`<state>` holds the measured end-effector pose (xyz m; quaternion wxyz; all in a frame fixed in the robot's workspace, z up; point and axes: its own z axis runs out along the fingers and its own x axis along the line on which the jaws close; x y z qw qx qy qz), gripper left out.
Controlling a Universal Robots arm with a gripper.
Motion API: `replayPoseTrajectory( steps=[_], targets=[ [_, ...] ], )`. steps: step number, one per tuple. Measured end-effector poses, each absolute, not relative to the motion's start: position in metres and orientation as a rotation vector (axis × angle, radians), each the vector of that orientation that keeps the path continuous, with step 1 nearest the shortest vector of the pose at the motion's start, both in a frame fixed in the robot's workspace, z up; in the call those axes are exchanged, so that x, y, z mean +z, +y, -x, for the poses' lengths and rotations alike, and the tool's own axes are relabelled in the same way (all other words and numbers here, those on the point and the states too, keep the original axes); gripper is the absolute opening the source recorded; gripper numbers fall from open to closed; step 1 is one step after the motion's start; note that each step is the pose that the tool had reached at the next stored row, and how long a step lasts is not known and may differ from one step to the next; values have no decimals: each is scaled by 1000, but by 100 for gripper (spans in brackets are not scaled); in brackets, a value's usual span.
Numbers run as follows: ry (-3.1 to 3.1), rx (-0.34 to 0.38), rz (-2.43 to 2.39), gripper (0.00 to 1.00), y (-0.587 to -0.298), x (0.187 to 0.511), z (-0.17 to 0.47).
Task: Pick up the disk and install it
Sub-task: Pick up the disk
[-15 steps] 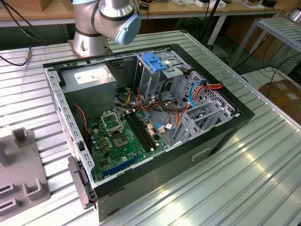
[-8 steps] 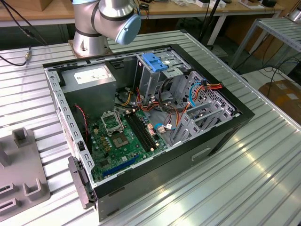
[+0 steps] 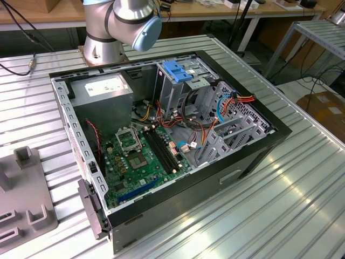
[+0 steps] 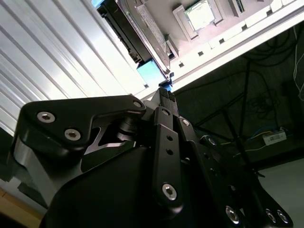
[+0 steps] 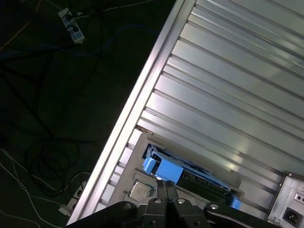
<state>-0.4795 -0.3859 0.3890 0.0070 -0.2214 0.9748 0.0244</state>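
The gripper [image 5: 166, 186] had its two fingers pressed together, tip against tip, with nothing between them; both wrist views showed the same closed pair [image 4: 167, 95]. It pointed down at the disk [image 5: 194, 179], which lay straight ahead of the fingertips and well below them. The tips did not touch the disk; they hovered well above it.

The disk sat in a grey holder [image 5: 142, 151] on the ribbed metal counter [image 5: 237, 85], right at the counter's edge, with the dark floor [image 5: 57, 95] beyond. Its long axis ran with the counter's ribs, so one short end faced the edge. The closed tips lined up over that end, above the blue rail [image 5: 164, 169], not over the middle of the disk. In the second wrist view the disk [image 4: 135, 38] stretched away from the tips lengthwise. A small square chip [image 5: 138, 190] rested in the holder, beside the disk.

In the exterior view the open computer case [image 3: 172, 140] lay on the counter [image 3: 302, 178] with the arm [image 3: 116, 27] rising behind it. Judged from this, the disk had not been lifted, and the work stood at the approach to the grasp.
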Motion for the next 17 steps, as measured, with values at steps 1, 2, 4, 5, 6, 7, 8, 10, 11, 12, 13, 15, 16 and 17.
replayPoseTrajectory(
  steps=[1, 2, 4, 5, 6, 7, 8, 10, 11, 12, 13, 15, 16, 17],
  targets=[
    [3048, 76, 698, 10, -386, 389, 479],
    [3046, 76, 707, 10, -386, 389, 479],
    [3043, 77, 719, 10, -386, 389, 479],
    [3042, 77, 726, 10, -386, 389, 479],
    [3041, 77, 731, 10, -386, 389, 479],
    [3039, 77, 737, 10, -386, 389, 479],
    [3037, 77, 745, 10, -386, 389, 479],
    [3033, 77, 763, 10, -386, 389, 479],
    [3032, 77, 770, 10, -386, 389, 479],
    [3030, 77, 776, 10, -386, 389, 479],
    [3029, 77, 783, 10, -386, 389, 479],
    [3025, 77, 797, 10, -386, 389, 479],
    [3023, 77, 804, 10, -386, 389, 479],
    [3020, 77, 817, 10, -386, 389, 479]
  ],
)
